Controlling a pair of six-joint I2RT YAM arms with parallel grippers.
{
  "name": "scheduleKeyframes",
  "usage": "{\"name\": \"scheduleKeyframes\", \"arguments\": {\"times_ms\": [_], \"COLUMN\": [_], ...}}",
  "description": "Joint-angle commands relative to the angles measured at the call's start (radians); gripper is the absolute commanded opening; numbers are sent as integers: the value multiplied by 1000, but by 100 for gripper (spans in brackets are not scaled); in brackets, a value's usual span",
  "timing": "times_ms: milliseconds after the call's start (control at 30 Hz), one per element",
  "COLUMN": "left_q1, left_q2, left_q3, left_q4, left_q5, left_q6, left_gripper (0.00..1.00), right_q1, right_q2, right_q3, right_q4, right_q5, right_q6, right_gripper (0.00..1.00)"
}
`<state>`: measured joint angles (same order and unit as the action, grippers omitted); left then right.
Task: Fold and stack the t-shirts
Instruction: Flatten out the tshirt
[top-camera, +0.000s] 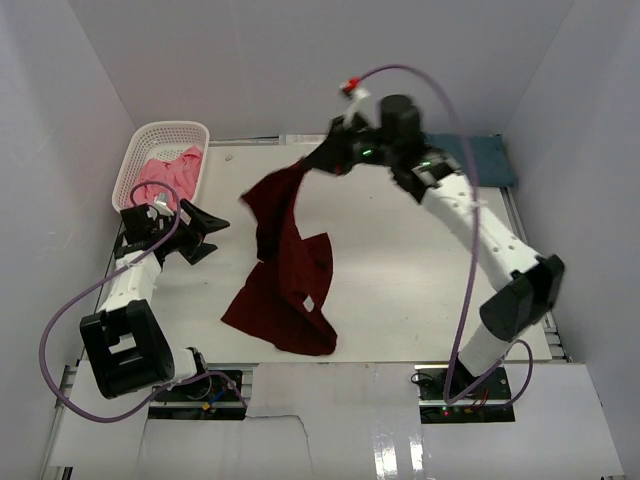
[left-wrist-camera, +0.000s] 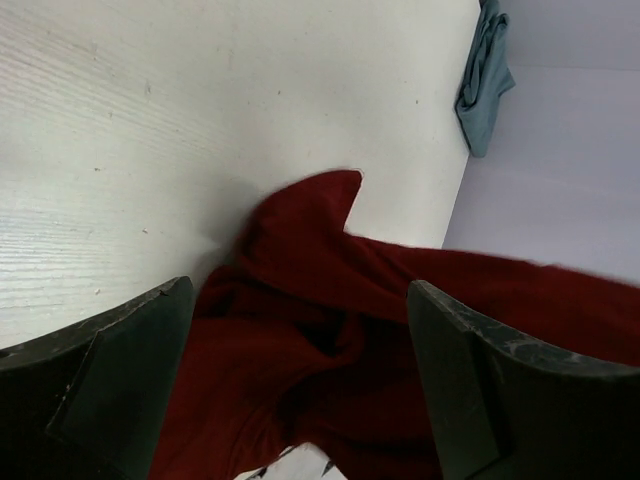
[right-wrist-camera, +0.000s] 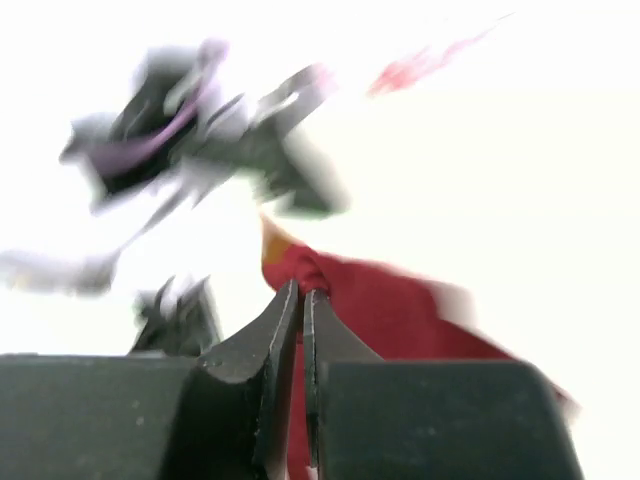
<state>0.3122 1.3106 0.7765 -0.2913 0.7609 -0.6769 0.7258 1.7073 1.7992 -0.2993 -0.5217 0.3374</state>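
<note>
The large dark maroon t-shirt (top-camera: 285, 270) lies crumpled on the white table, one corner lifted toward the back. My right gripper (top-camera: 318, 160) is shut on that lifted corner, as the right wrist view (right-wrist-camera: 303, 290) shows. My left gripper (top-camera: 205, 228) is open and empty at the table's left side, facing the maroon cloth (left-wrist-camera: 330, 330). The pink t-shirt (top-camera: 165, 177) lies in the white lattice basket (top-camera: 140, 145). The slate-blue t-shirt (top-camera: 480, 158) lies at the back right, also in the left wrist view (left-wrist-camera: 485, 75).
White walls close in the table on three sides. The basket stands at the back left corner. A purple cable (top-camera: 470, 250) loops along the right arm. The right wrist view is blurred.
</note>
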Motion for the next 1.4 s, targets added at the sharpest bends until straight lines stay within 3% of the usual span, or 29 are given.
{"name": "scheduleKeyframes", "arguments": {"times_ms": [0, 33, 167, 433, 600, 733, 833, 1033, 1067, 1100, 1133, 1167, 1200, 1267, 1367], "left_q1": [5, 5, 4, -111, -202, -359, -375, -375, -377, -377, -377, -377, -377, -375, -368], "left_q2": [-53, -51, -22, -11, 25, 93, 102, 102, 107, 114, 119, 121, 121, 116, 115], "left_q3": [1, 1, 1, 23, 59, 125, 130, 145, 148, 150, 150, 152, 152, 152, 168], "left_q4": [14, 14, 12, -5, -35, -97, -109, -128, -128, -128, -129, -128, -129, -134, -144], "left_q5": [21, 32, 74, 43, 5, -38, -86, -111, -94, -87, -80, -81, -87, -110, -196], "left_q6": [14, 16, 37, 86, 120, 172, 169, 188, 188, 185, 185, 186, 189, 191, 175], "left_gripper": [98, 98, 98, 98, 98, 98, 98, 98, 98, 98, 98, 98, 98, 98, 98], "right_q1": [-334, -421, -538, -554, -554, -555, -555, -559, -559, -559, -559, -557, -537, -482, -257], "right_q2": [-194, -234, -276, -236, -274, -247, -265, -432, -439, -434, -420, -404, -364, -344, -344], "right_q3": [-151, -202, -381, -442, -498, -430, -426, -567, -574, -568, -552, -528, -470, -428, -426], "right_q4": [212, 232, 241, 252, 207, 53, -40, -24, -27, -38, -84, -116, -154, -225, -239], "right_q5": [-152, -162, -167, -189, -106, 52, 250, 598, 609, 606, 562, 533, 490, 479, 514], "right_q6": [225, 236, 235, 241, 180, 83, 19, 2, -4, -14, -43, -60, -80, -156, -230], "right_gripper": [8, 8, 8, 8, 8, 8, 8, 8, 13, 24, 51, 71, 79, 85, 82]}}
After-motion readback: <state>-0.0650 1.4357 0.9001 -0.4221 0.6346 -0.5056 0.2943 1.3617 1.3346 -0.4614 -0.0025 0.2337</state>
